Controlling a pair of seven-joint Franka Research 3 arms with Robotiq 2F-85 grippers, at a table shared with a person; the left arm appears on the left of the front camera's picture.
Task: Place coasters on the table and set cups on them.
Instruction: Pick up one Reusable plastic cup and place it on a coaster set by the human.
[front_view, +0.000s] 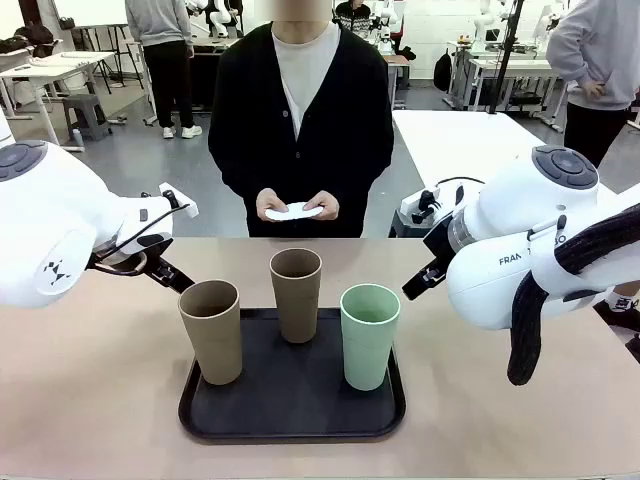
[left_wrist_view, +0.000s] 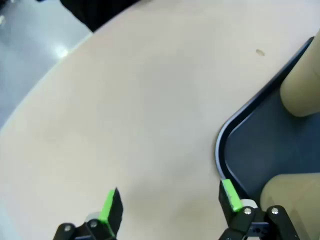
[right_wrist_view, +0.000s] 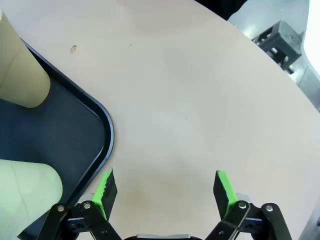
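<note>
Tan cups (front_view: 211, 330) two, mint cup (front_view: 369, 335) one, all on one black tray (front_view: 290, 395).

A black rounded-square tray (front_view: 290, 395) sits lower centre. A person in a black cardigan (front_view: 345, 130) stands upper centre, a white table (front_view: 455, 135) at upper right.

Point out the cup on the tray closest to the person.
The tan cup at the back middle of the tray; the other tan cup, front left, and the mint green cup, front right, stand nearer the robot.

Three cups (front_view: 297, 290) upright on black tray (front_view: 290, 405); white coasters (front_view: 293, 211) in person's hands (front_view: 322, 207)
</note>
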